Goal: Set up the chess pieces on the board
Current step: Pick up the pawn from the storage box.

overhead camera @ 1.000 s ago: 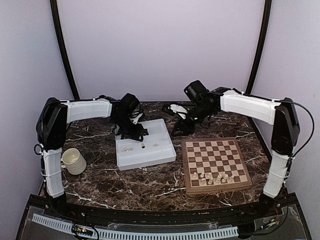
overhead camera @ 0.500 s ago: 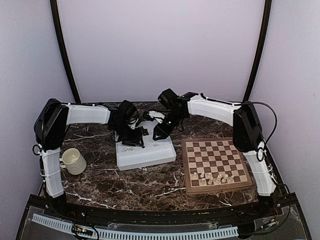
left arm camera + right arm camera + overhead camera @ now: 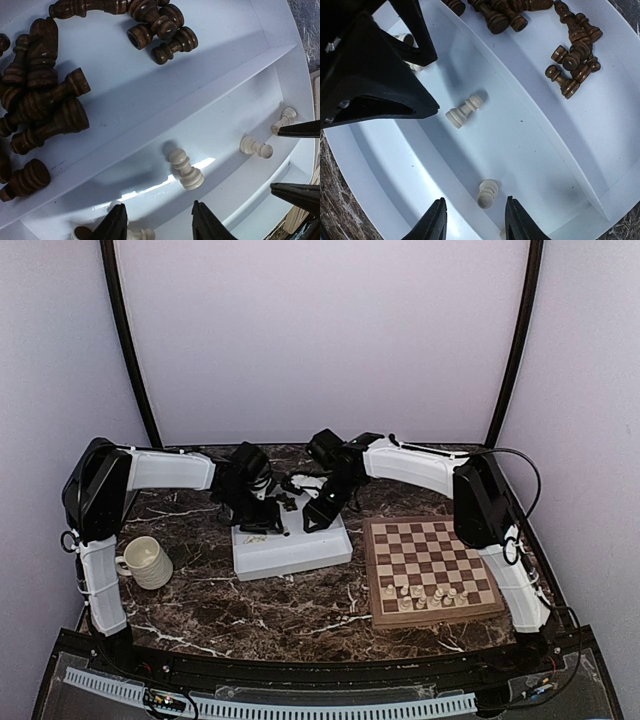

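Cream pawn (image 3: 186, 169) lies on its side just ahead of the left gripper (image 3: 160, 227), whose jaws stand spread and empty over the white tray (image 3: 210, 85); dark pieces (image 3: 45, 115) heap beyond the divider. The right gripper (image 3: 475, 225), jaws spread too, has a second pawn (image 3: 487, 192) at their mouth, not pinched. The board (image 3: 430, 565) lies well right of both, cream pieces (image 3: 420, 595) on its near rows.

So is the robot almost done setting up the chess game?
Not nearly. Done: a few cream pieces stand along the board's near edge. In hand: nothing; the left gripper and right gripper hover open over the white tray. Left: the loose cream pieces lying there, plus the dark pieces piled in its other compartment.
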